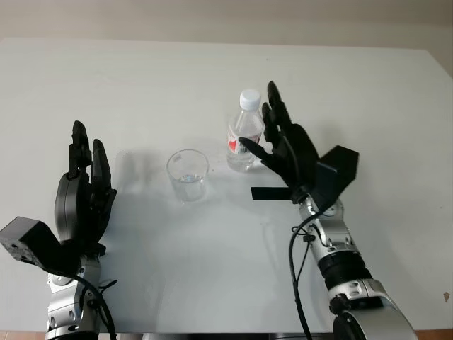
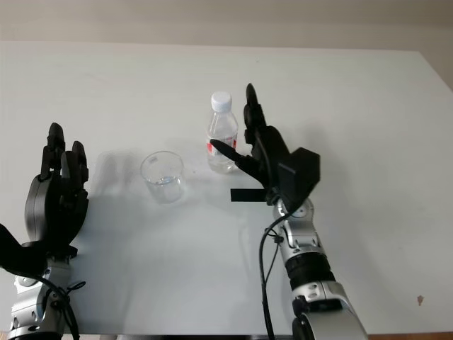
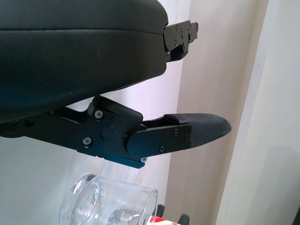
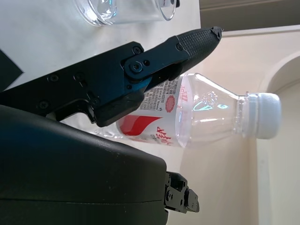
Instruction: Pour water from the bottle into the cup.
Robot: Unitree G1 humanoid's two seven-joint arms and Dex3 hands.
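Observation:
A clear plastic bottle (image 1: 243,142) with a white cap and a red label stands upright at the middle of the white table (image 1: 141,85). Left of it, a short gap away, stands a clear cup (image 1: 187,175) with a trace of water at its bottom. My right hand (image 1: 270,131) is open just right of the bottle, with its fingers upright beside the bottle and its thumb (image 4: 187,44) reaching across the label's front. In the right wrist view the bottle (image 4: 206,112) lies between thumb and palm. My left hand (image 1: 85,184) is open at the near left, well apart from the cup (image 3: 108,206).
A black strip (image 1: 267,193) lies on the table by my right wrist. The table's far edge meets a beige wall, and its right edge (image 1: 440,85) runs down the picture's right side.

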